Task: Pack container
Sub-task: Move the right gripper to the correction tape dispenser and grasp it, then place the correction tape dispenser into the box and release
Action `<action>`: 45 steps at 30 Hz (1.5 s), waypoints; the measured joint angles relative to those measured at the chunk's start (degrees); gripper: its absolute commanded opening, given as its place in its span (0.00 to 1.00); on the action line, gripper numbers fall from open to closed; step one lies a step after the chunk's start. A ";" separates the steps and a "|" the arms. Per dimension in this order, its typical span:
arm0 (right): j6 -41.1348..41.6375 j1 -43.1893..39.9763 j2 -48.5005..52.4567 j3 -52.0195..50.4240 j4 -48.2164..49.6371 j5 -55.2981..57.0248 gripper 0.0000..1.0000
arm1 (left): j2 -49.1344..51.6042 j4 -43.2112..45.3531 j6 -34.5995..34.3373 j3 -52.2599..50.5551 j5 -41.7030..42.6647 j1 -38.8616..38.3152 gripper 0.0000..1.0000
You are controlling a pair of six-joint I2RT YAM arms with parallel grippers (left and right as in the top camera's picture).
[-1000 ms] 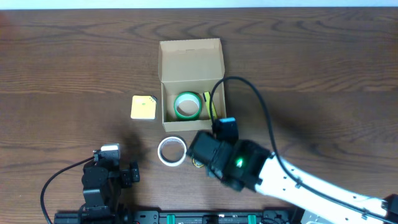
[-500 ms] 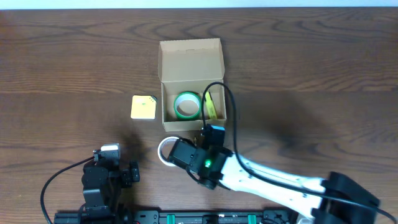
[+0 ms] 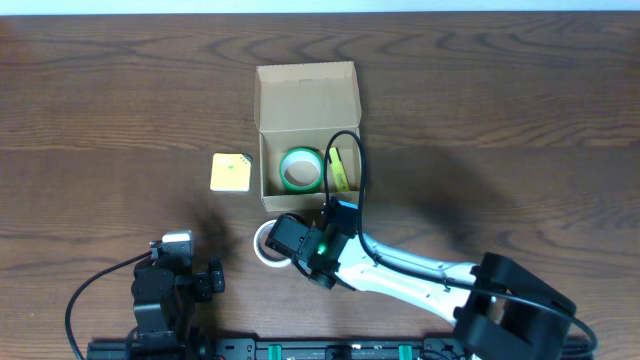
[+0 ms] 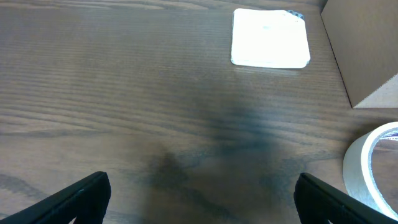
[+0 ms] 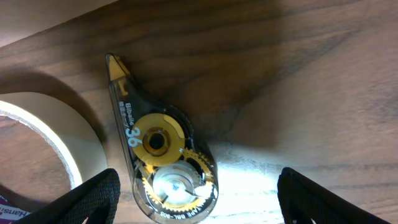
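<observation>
The tan cardboard container [image 3: 308,100] stands open at mid-table with its flap lid up. It holds a green tape roll [image 3: 300,169] and a yellow item [image 3: 341,171]. My right gripper [image 3: 292,241] hovers just in front of the container, open and empty. In the right wrist view its fingers [image 5: 196,199] straddle a clear correction-tape dispenser with yellow gears [image 5: 158,168], beside a white tape roll [image 5: 50,137]. That roll [image 3: 264,243] is partly hidden under the gripper in the overhead view. My left gripper [image 4: 202,199] is open and empty near the front left.
A small yellow square pad [image 3: 230,172] lies left of the container; it also shows in the left wrist view [image 4: 270,38], with the container's corner [image 4: 367,50] and the white roll [image 4: 373,171]. The right arm's black cable arcs over the container's right side.
My right gripper has moved left, from right of the white roll to over the roll's edge and the dispenser. The left arm has not moved.
</observation>
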 measured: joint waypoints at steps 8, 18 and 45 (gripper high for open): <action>-0.13 0.00 2.23 0.00 2.97 -1.55 0.80 | 0.00 0.00 0.00 0.00 0.00 -0.02 0.95; -0.76 0.00 3.76 0.09 2.84 -2.40 0.36 | 0.00 0.00 0.00 0.00 0.00 0.00 0.95; -9.35 0.00 -4.63 8.33 -13.35 -4.92 0.22 | 0.00 0.00 0.00 0.00 0.00 0.00 0.95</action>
